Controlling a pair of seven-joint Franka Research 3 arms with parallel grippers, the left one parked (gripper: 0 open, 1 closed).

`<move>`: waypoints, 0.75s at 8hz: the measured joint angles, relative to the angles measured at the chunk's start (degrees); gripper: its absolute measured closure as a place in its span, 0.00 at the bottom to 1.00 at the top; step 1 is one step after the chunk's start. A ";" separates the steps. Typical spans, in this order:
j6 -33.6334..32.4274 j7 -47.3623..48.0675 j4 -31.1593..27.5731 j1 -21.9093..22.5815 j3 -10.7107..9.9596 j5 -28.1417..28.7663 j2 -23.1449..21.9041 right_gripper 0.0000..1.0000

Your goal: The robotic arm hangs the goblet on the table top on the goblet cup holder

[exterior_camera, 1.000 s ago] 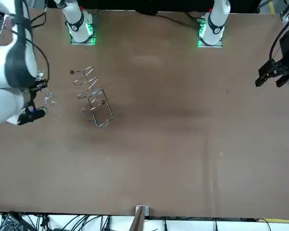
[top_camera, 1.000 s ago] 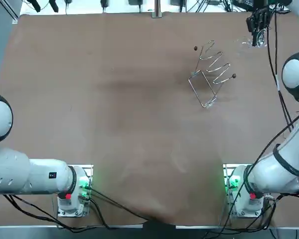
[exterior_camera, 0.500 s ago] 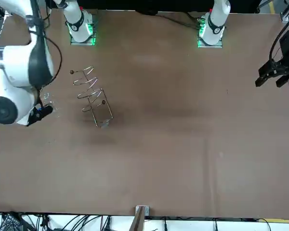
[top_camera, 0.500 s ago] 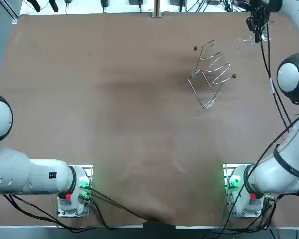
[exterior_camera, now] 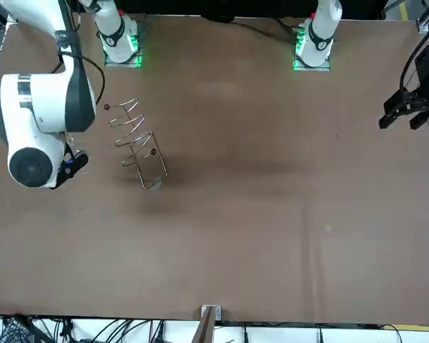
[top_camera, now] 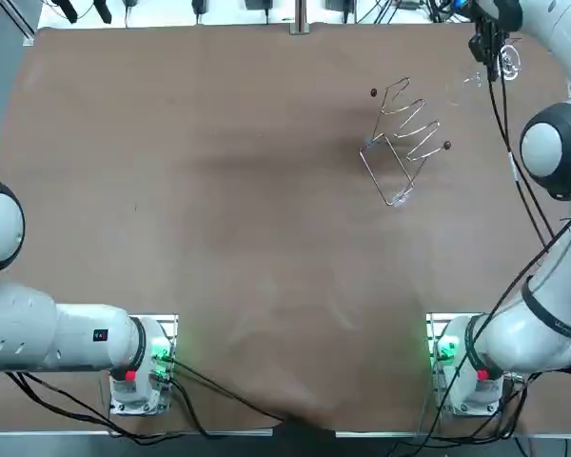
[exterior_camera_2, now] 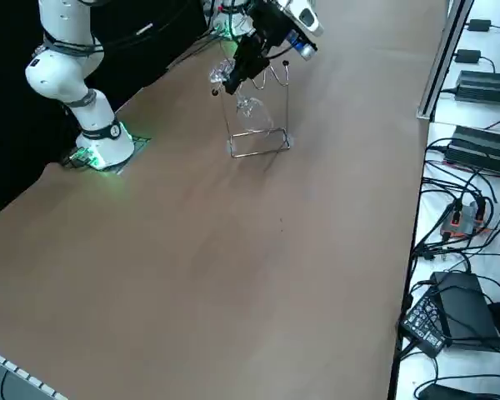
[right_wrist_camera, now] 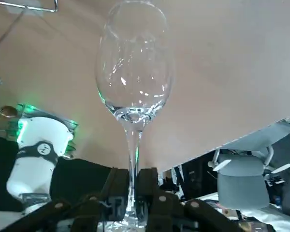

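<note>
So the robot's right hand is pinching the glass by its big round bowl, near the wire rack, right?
Not quite. The right gripper is pinching the goblet by its thin stem, not its big round bowl. The right wrist view shows it shut on the stem, with the bowl free beyond it. The rest is right: it is near the wire rack.

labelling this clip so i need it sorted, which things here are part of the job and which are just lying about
Part of the job:
- goblet, its stem clamped in the right gripper over the table's far right corner
- wire rack, standing on the table

Just lying about:
- power boxes beside the table
- cables next to them
</note>
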 joint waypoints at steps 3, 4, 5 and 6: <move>-2.32 -0.58 5.44 0.05 -0.04 -0.17 2.98 0.88; -2.55 -0.66 7.08 0.18 -0.03 -0.17 4.18 0.88; -2.58 -0.67 8.31 0.62 -0.02 -0.17 5.03 0.88; -2.58 -0.68 9.37 1.32 0.06 -0.16 5.49 0.88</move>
